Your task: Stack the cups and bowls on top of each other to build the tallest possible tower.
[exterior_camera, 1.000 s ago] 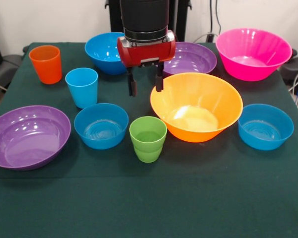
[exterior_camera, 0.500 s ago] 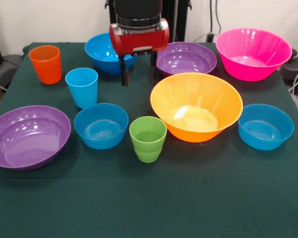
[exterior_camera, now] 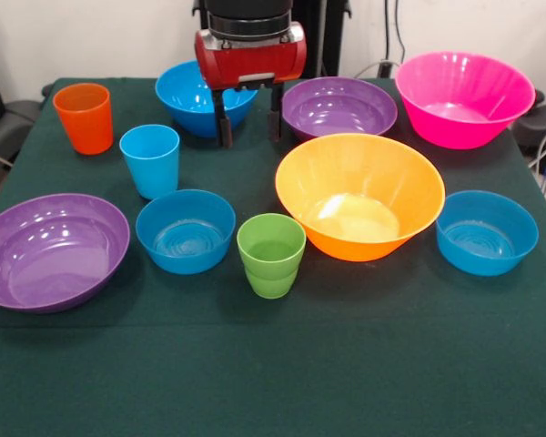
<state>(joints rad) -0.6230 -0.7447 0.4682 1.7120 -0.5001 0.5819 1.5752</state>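
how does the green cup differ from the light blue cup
The green cup has a ridged, stepped lower half; the light blue cup has smooth straight walls. The green cup stands nearer the camera, beside the orange-yellow bowl; the light blue cup stands farther back, left. Both stand upright, empty, unstacked.

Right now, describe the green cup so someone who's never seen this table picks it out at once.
Start at the big orange-yellow bowl in the middle of the green table. Just beside it on the picture's left, toward the camera, stands the green cup, upright and empty. It is the only green piece, with a ridged lower half; its other neighbour is a small blue bowl.
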